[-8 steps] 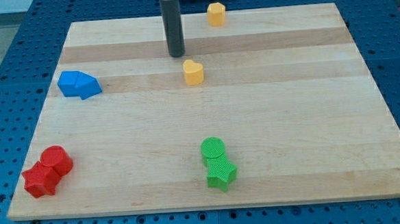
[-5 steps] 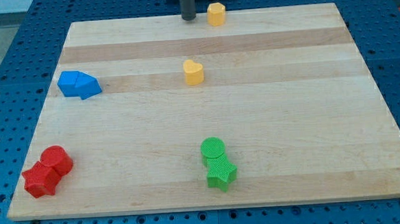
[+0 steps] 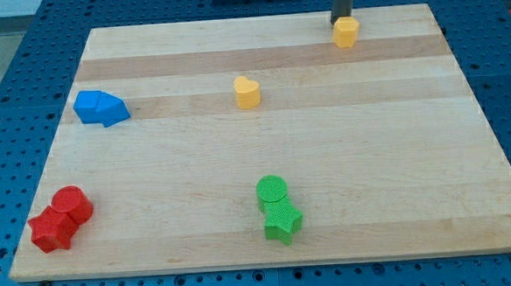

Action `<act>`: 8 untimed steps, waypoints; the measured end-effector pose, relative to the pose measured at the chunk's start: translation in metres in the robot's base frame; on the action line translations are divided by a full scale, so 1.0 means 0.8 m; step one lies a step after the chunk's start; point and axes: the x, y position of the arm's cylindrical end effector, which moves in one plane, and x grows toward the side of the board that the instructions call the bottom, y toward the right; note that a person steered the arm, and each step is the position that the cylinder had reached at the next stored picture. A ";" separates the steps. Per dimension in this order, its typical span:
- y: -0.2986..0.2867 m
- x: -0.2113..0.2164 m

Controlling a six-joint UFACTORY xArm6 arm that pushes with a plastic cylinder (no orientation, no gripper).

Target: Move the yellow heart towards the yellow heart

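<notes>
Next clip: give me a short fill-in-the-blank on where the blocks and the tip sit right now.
My tip sits at the view's ____ edge of the board.
The block touching my tip is coloured ____.
The yellow heart lies to the view's ____ of the blue blocks.
The green cylinder touches the green ____.

Missing words: top; yellow; right; star

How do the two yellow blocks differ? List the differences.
Shape: the yellow heart has a notched top; the other yellow block looks faceted, its exact shape unclear.
Place: the heart sits near the board's middle; the other block is near the view's top edge, toward the right.
Contact: my tip is right behind the other block, seemingly touching; the heart stands alone.
Both are yellow, similar in size.
</notes>
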 end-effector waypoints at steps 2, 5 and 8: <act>0.040 0.061; 0.035 0.057; -0.005 0.093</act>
